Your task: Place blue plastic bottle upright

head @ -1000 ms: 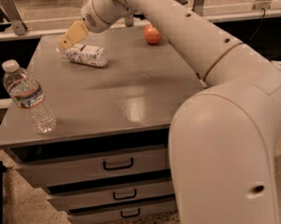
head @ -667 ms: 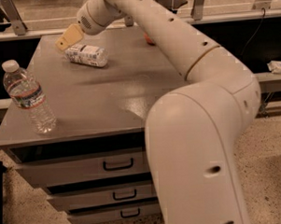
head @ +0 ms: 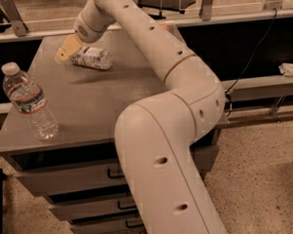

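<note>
The blue plastic bottle (head: 91, 58), small and clear with a wide whitish label, lies on its side at the far left of the grey table top (head: 97, 106). My gripper (head: 67, 48), tan at the tip, hangs just above the table at the bottle's left end, touching or almost touching it. My white arm reaches over the table from the lower right to it.
A larger clear ribbed bottle (head: 30, 102) with a red-and-blue band stands upright near the table's front left corner. Drawers (head: 66, 183) sit under the top. A railing (head: 230, 17) runs behind the table. Speckled floor lies to the right.
My arm has swung across the table and now fills the middle of the view. The gripper stays at the lying bottle's left end. The apple at the back is now hidden behind the arm.
</note>
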{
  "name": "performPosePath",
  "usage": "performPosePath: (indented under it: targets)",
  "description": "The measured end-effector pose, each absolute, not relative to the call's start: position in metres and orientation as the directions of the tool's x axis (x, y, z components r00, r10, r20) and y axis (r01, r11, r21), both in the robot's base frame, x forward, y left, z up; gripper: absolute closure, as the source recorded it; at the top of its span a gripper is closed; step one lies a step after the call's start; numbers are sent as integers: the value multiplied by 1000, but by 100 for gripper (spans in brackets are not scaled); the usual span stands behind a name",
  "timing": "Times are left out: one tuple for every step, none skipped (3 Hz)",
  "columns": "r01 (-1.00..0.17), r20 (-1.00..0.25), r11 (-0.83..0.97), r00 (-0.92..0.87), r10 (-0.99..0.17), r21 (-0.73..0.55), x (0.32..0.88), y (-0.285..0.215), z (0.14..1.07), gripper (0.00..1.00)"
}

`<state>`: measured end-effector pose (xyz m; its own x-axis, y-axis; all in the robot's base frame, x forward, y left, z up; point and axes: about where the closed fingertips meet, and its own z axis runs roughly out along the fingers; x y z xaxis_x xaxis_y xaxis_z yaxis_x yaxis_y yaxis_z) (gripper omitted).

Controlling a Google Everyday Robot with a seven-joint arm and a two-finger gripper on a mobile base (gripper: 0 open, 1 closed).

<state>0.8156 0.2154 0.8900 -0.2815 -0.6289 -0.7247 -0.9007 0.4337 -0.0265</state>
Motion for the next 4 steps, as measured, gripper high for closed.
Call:
performPosePath:
  targets:
    - [-915, -675, 400, -271, -686, -40, 816, 220, 873, 0]
    - [-922, -627, 384, -271, -731, -50, 817, 223, 860, 0]
    - [-926, -577, 369, -258, -775, -81, 816, 224, 853, 16]
    - [-922, -533, 369, -256, -806, -115, 818, 215, 851, 41]
